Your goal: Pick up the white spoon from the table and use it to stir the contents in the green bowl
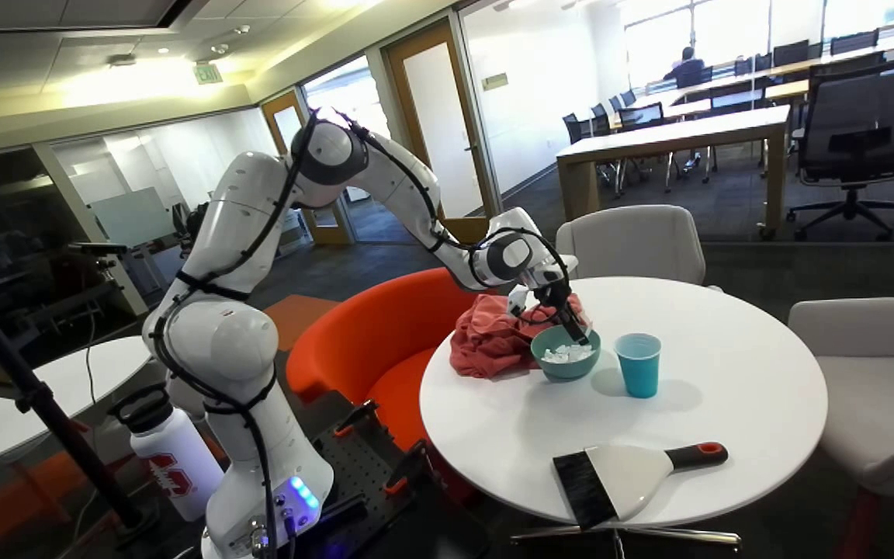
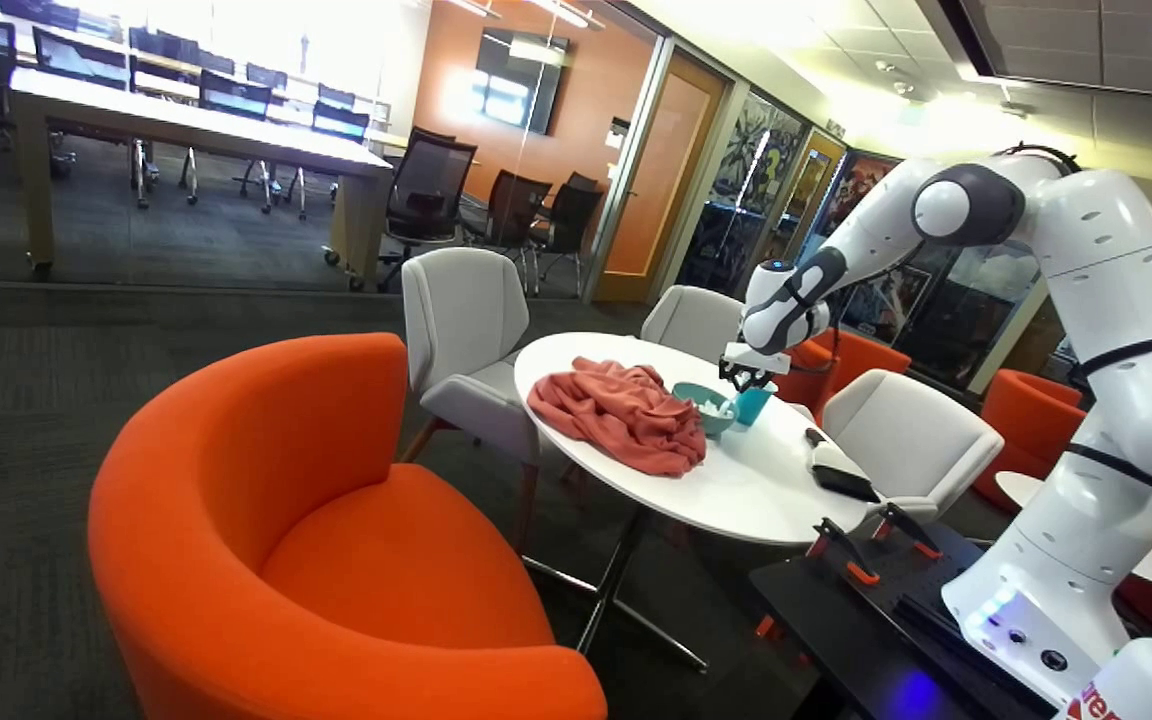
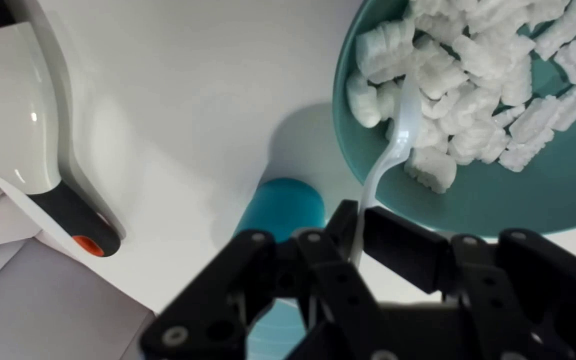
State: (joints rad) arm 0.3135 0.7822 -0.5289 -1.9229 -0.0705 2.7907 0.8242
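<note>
Red cloth (image 1: 486, 345); teal cup (image 1: 639, 371); green bowl (image 1: 566, 373) between.

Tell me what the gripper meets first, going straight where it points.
Probably the white pieces in the green bowl, via the white spoon the gripper holds; they may already touch, as depth is unclear.

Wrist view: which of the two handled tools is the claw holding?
The white spoon, pinched in the claw and reaching into the green bowl; the black-handled brush lies apart on the table.
</note>
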